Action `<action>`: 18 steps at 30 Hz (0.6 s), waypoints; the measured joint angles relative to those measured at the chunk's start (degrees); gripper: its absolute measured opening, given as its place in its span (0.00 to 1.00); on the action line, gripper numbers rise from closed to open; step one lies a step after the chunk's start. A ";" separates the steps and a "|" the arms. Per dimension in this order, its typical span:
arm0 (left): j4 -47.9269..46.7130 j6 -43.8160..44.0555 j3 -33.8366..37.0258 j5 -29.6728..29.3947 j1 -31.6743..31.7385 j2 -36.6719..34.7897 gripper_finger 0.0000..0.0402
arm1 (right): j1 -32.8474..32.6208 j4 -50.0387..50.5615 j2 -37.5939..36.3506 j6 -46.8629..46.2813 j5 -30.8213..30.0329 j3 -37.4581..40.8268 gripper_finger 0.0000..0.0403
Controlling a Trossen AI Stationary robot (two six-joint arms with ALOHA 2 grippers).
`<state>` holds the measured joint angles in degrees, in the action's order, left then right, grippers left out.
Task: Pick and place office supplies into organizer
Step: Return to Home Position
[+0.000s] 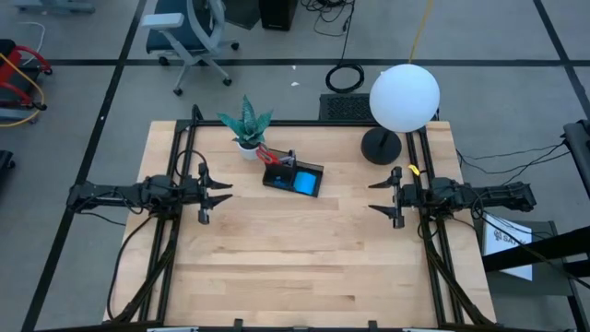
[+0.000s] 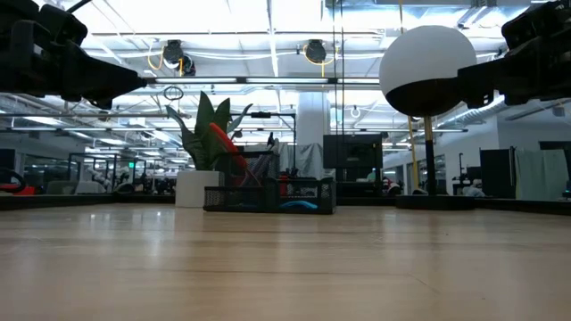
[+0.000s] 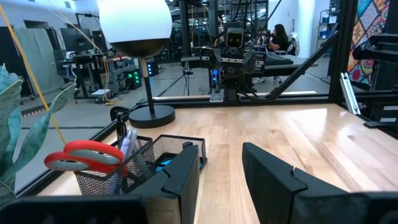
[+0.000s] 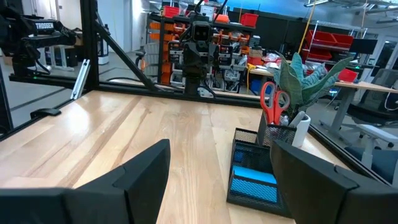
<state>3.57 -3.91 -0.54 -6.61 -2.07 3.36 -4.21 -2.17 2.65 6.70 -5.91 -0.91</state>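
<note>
Wooden table point(image 1: 304, 267) bears the organizer point(image 1: 317, 171); left fingers point(image 1: 218, 184) and right fingers point(image 1: 382, 185) hang spread and empty.

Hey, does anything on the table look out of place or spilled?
Nothing spilled or damaged. The organizer sits slightly askew to the table edges, scissors upright in its back, notepad inside. Left gripper and right gripper hang open at the sides.
</note>
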 joint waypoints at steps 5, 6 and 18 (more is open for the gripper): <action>0.00 0.03 0.00 0.00 0.02 0.00 0.33 | 0.00 0.00 -0.01 0.00 0.00 0.00 0.67; 0.02 0.03 0.00 0.00 0.00 0.01 0.33 | 0.00 0.00 0.01 0.00 0.00 0.00 0.67; 0.04 0.07 -0.02 0.02 0.02 0.00 0.33 | 0.00 0.00 -0.01 0.00 0.00 0.00 0.67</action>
<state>3.62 -3.84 -0.56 -6.59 -2.05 3.36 -4.21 -2.17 2.64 6.70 -5.91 -0.91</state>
